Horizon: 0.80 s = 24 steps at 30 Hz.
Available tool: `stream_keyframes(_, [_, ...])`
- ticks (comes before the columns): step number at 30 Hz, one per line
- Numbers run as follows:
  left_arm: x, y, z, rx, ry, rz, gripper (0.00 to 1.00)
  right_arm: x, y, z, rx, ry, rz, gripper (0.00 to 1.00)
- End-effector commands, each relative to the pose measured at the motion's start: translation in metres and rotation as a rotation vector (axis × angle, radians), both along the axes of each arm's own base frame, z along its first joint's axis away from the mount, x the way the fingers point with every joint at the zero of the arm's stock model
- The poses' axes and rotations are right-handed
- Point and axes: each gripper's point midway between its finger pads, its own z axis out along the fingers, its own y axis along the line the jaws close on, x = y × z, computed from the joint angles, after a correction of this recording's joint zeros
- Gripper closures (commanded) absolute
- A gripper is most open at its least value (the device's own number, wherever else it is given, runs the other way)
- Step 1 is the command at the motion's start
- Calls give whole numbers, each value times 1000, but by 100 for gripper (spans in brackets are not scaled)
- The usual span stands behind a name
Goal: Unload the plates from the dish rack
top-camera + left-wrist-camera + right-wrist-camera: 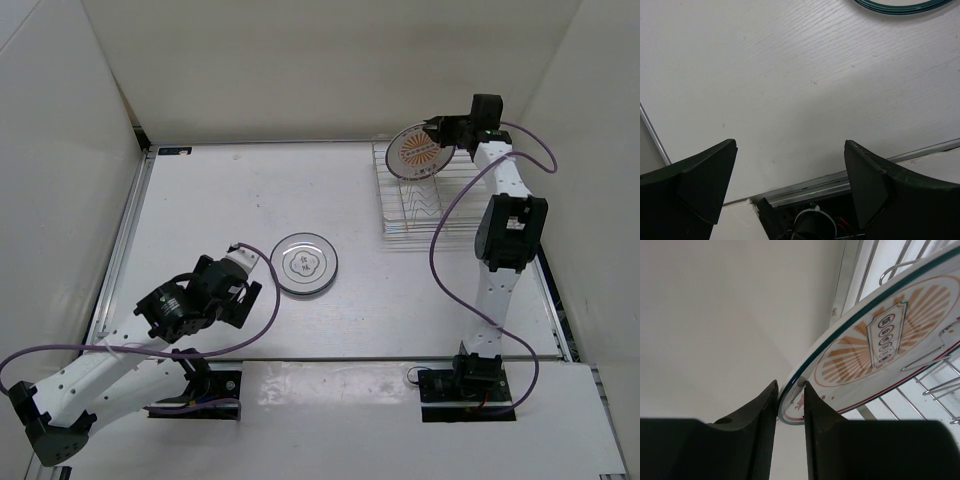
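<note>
Left gripper point(252, 275) point(790, 144) sits well above the table point(200, 200) point(790, 75) near the front-left, jaws spread wide, nothing between them. Its wrist view shows bare tabletop, the table's metal edge and some wiring between the two dark fingers point(700, 175).

Scalloped plate point(305, 263) lies flat on the table just right of the left gripper, apart from it. Only a sliver of its dark rim point(900, 6) shows at the top edge of the left wrist view.

Dish rack point(425, 210) point(935, 385) stands at the far right of the table, wire dividers upright.

Sunburst plate point(418, 152) point(880, 345) is in the rack at its far-left end, standing on edge and tilted, orange face toward the top camera.

Right gripper point(440, 133) point(790, 385) is at the plate's upper right rim. Jaws are narrow, one finger point(760, 415) on each side of the rim, and the rim fills the gap: pinched on the sunburst plate. Plate's lower part is among the rack wires.
</note>
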Motion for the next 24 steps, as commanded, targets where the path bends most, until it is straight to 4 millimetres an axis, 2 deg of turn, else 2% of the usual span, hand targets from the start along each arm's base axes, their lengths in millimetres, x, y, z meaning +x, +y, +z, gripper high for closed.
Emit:
stream_keyframes(1, [3, 2, 5, -14, -29, 22, 0, -10, 6, 2, -10, 7, 32, 87])
stream_keyframes(5, [3, 2, 5, -11, -32, 18, 0, -16, 7, 5, -9, 8, 38, 92])
stream_keyframes(7, [3, 2, 4, -13, -30, 14, 0, -19, 8, 14, -10, -11, 44, 92])
stream_keyframes(8, [3, 2, 4, -12, -30, 12, 0, -22, 8, 9, -9, 0, 43, 94])
stream_keyframes(9, [2, 2, 5, -13, -31, 9, 0, -24, 8, 17, 0, -15, 45, 99])
stream_keyframes(10, [2, 2, 5, -14, -32, 10, 0, -27, 9, 11, 5, -1, 48, 99])
stream_keyframes(12, [2, 2, 3, -16, -28, 8, 0, -30, 10, 22, 12, -20, 53, 100])
stream_keyframes(13, [2, 1, 3, -17, -28, 4, 0, -33, 11, 18, 15, -9, 56, 100])
stream_keyframes(24, [-1, 0, 0, -34, -20, -10, 0, -53, 11, 44, 47, -59, 56, 100])
